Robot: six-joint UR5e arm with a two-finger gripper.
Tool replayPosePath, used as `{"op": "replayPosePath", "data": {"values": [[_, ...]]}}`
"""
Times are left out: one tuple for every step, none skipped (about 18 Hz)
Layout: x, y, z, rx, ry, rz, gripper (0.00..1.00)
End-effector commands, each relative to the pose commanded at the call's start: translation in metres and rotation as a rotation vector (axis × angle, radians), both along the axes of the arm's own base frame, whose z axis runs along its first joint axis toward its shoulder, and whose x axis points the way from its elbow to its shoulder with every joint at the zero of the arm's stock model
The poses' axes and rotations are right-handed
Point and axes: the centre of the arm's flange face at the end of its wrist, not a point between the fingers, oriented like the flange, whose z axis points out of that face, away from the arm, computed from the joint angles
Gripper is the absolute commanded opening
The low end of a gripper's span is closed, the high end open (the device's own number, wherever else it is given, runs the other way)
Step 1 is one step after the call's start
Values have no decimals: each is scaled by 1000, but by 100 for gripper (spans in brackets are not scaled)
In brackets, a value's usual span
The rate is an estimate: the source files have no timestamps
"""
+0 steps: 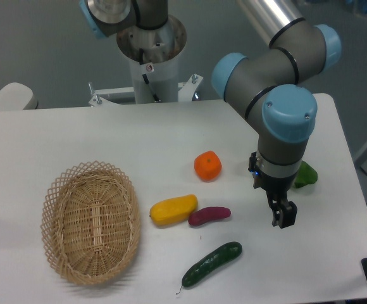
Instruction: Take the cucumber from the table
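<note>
The cucumber point(212, 264) is dark green, glossy and slightly curved. It lies on the white table point(107, 139) near the front edge, with its thin stem tip pointing to the lower left. My gripper point(283, 215) points downward, up and to the right of the cucumber and well apart from it. Its fingers are wide open with nothing between them.
A wicker basket point(90, 221) stands at the left. A yellow piece point(173, 209), a small purple vegetable point(209, 216) and an orange fruit point(207, 166) lie mid-table, just behind the cucumber. A green bell pepper point(306, 175) is partly hidden behind my wrist.
</note>
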Motion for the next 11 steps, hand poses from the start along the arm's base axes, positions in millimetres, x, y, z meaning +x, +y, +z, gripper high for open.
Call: {"op": "replayPosePath", "data": {"values": [[3,0,-5,-1,-10,-2,99],[3,1,-4,-1,-6,3,99],[2,1,-2,-1,-3,6,99],[3,2,-3,0,-4,9,99],[4,4,-6,-3,-7,6,99],[5,5,-9,-6,-11,6,99],[7,7,-10,-5,-13,12,99],[10,11,-13,-4,-16,30,99],[13,16,-15,0,-20,50,99],[15,17,-18,1,-26,69,99],[20,25,-22,1,-32,81,99]]}}
